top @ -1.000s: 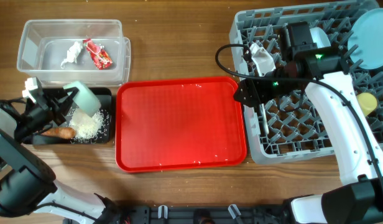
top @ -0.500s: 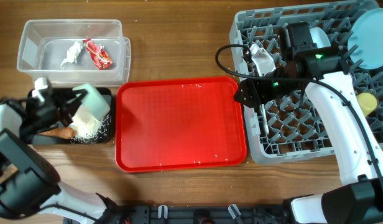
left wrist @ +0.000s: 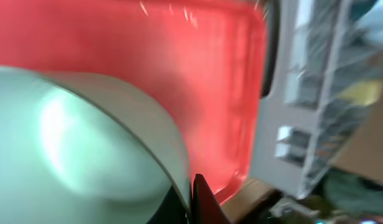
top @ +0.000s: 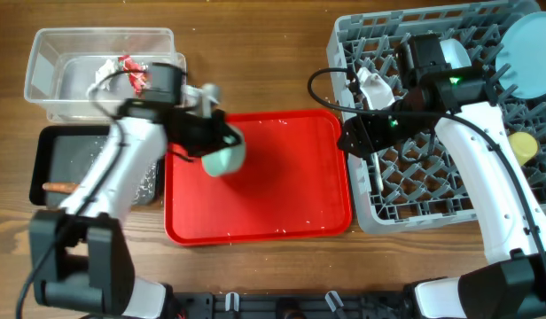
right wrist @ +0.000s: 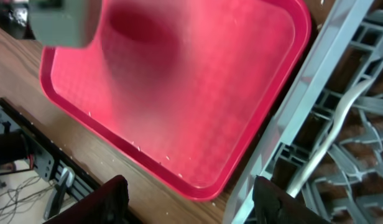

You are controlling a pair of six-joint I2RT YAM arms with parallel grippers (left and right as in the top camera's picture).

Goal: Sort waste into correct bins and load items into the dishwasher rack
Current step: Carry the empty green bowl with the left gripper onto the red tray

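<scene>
Left end effector (top: pixel 215 149) is clamped on the rim of the green bowl (top: pixel 225 162), and we're hanging over the upper-left part of the red tray (top: pixel 255 213). From the wrist we see both dark fingertips (left wrist: pixel 201 200) biting the rim edge, one on each side. The bowl looks pale, smooth and glossy. It's tipped in the grip rather than level, and it looks empty from what we can see.

Now the relation that matters: the rack (top: pixel 415 211) lies to our right, straight across the tray, with nothing standing between. A round bowl has no long axis to line up, so we judge only its tilt matters when it goes between the pegs.

The right end effector (top: pixel 354 139) sits at the rack's near-left edge with its fingers apart and nothing between them. That arm is the nearer one to the rack, but the left arm has the bowl.

In the rack we spot the blue plate (top: pixel 530 53) standing at the far-right corner, the yellow cup (top: pixel 523 146) and the white spoon (top: pixel 377 177).

Out on the bench (top: pixel 255 53), the clear tub (top: pixel 42 53) holds the napkin (top: pixel 103 75) and wrapper (top: pixel 136 78). The black tray (top: pixel 44 151) holds the sausage (top: pixel 58 188) and crumbs (top: pixel 149 177).
</scene>
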